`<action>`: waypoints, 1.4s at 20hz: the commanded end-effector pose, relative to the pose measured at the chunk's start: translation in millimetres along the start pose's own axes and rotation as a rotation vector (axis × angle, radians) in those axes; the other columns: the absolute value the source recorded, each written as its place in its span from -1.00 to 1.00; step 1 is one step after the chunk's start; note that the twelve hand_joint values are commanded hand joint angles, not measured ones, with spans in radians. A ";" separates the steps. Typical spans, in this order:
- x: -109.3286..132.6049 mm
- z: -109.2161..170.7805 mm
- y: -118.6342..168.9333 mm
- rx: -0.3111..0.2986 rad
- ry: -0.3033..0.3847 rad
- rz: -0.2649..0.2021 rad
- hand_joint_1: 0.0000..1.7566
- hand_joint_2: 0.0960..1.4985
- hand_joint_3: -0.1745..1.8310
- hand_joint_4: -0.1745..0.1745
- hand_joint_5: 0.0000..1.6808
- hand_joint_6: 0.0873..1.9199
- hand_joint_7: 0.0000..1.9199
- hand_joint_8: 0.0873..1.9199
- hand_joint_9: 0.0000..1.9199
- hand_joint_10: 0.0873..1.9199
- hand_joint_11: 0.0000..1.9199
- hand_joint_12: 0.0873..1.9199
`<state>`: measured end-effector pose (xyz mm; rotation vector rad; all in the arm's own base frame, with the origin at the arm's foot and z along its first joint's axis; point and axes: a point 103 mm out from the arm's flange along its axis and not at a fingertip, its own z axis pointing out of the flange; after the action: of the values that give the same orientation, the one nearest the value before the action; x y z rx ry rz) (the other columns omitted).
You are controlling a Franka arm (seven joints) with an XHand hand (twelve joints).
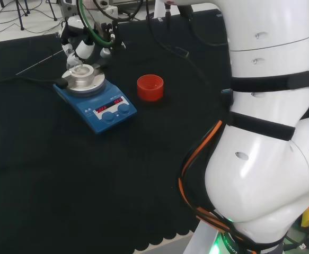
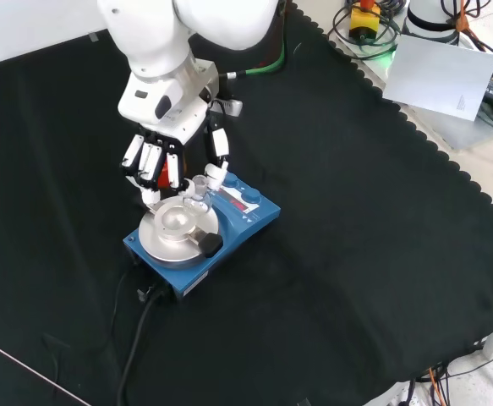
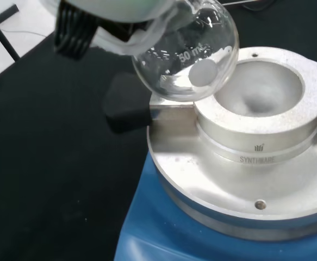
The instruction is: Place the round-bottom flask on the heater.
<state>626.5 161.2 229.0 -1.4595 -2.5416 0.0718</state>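
The clear round-bottom flask (image 3: 188, 54) hangs in the hand, its bulb just above the rim of the heater's metal bowl (image 3: 261, 98), a little to one side of the hollow. The hand (image 2: 166, 156) is shut on the flask, fingers curled around its neck. In the front view the flask (image 2: 197, 188) shows faintly between the fingertips over the blue heater (image 2: 229, 233). The head view has the hand (image 1: 82, 45) above the heater (image 1: 93, 95) at the far left of the cloth.
A red ribbed ring stand (image 1: 150, 87) sits right of the heater in the head view. A black knob (image 2: 210, 244) juts from the heater's plate, and its cable (image 2: 136, 338) trails over the cloth. A thin rod (image 2: 35, 376) lies near the front-view bottom left.
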 end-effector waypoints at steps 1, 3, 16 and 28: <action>-4.9 4.4 5.4 0.007 -0.020 0.008 0.25 -0.24 -0.01 1.00 0.38 -0.06 -0.58 -0.51 -0.40 -0.50 -0.78 0.36; -11.0 3.1 4.5 0.003 -0.007 0.014 0.25 -0.24 -0.01 1.00 0.38 -0.06 -0.58 -0.51 -0.39 -0.50 -0.78 0.35; -24.9 7.4 15.8 0.015 -0.012 0.023 0.25 -0.24 -0.01 1.00 0.38 -0.06 -0.58 -0.51 -0.39 -0.50 -0.78 0.35; -38.3 20.9 14.8 0.039 -0.017 0.037 0.25 -0.24 -0.01 1.00 0.38 -0.06 -0.57 -0.51 -0.39 -0.51 -0.78 0.35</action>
<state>654.0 140.9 204.2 -1.4934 -2.5164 0.1290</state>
